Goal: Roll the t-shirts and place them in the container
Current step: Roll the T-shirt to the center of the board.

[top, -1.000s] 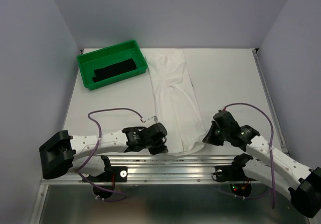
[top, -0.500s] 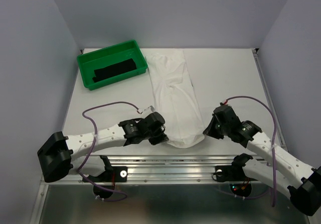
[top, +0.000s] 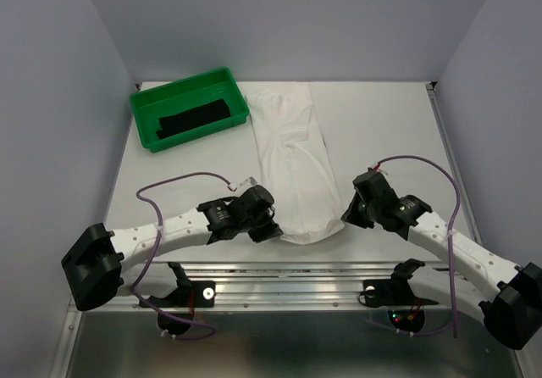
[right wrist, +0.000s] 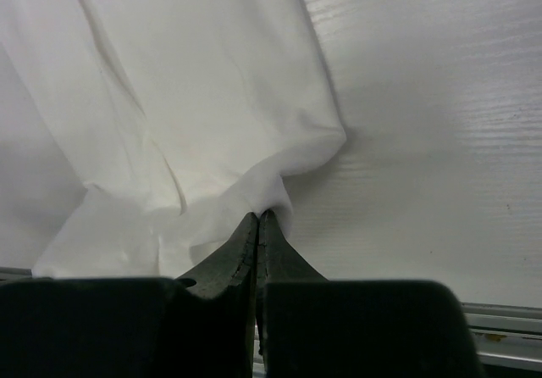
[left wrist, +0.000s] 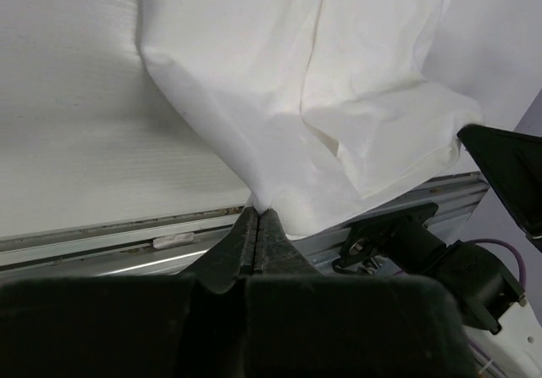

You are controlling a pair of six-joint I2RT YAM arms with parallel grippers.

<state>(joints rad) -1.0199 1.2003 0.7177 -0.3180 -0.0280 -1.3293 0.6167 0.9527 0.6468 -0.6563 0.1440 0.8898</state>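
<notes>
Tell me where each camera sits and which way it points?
Top external: fixed above and behind the robot, looking down at the table; shows the left arm, right arm, white t-shirt, green tray.
Left wrist: on the left arm, looking past its shut left fingers pinching the shirt's near corner.
Right wrist: on the right arm, looking past its shut right fingers pinching the other near corner.
Shared: both wrist views show the same shirt.

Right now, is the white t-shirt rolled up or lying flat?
Mostly flat, not rolled: the white t-shirt is a long strip, only its near end pinched by the left gripper and right gripper.
</notes>
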